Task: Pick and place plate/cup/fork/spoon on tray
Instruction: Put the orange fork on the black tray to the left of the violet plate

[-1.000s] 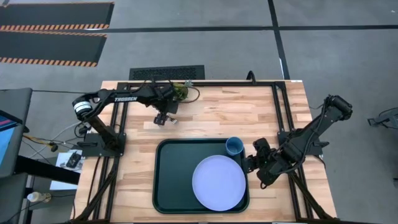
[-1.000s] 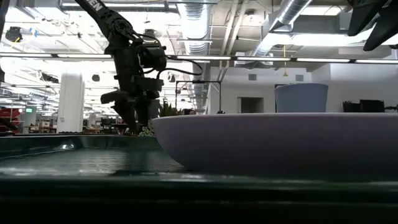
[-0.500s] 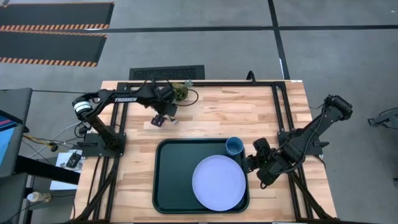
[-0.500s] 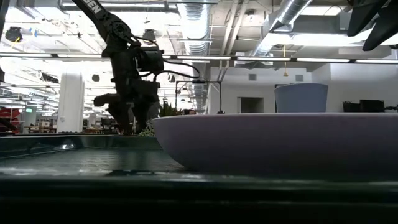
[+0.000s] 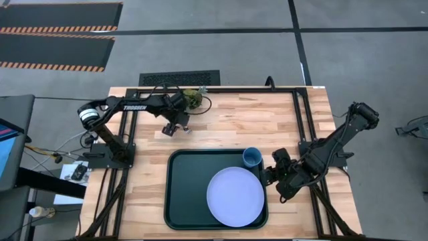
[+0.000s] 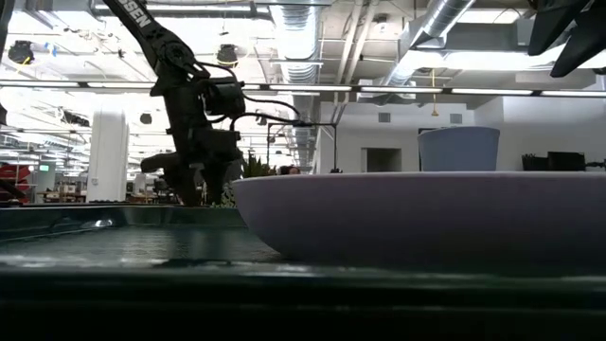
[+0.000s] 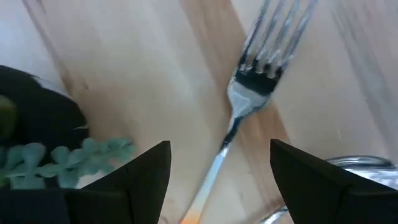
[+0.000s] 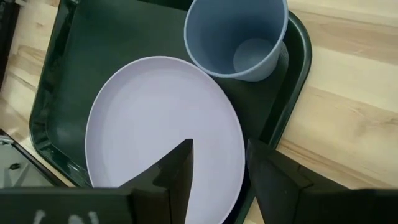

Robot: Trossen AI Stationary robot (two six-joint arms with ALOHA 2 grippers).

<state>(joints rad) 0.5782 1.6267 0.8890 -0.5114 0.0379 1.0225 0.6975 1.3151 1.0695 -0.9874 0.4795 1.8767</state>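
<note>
The task looks about half done. The plate point(image 5: 235, 197) and the cup point(image 5: 252, 157) are already on the tray point(image 5: 184, 191) — the plate lies flat in the tray's right part, and the cup stands upright in the far right corner, just beside the plate's rim. In the right wrist view the cup is empty and the plate carries nothing.

The fork point(image 7: 249, 102) and the spoon point(image 7: 360, 163) are not yet moved. Both lie on the wooden table point(image 5: 267, 120), well apart from the tray, near a small green plant point(image 5: 194, 98) at the far edge. Of the spoon only a part of the round bowl shows, beside the fork.

The left gripper point(image 5: 175, 127) hangs over the fork with its fingers spread wide and holds nothing — the fork's stem runs between the two fingers. I judge the fork is the next thing to take.

The right gripper point(image 5: 271, 175) waits just beside the tray's right rim, parted and empty.
</note>
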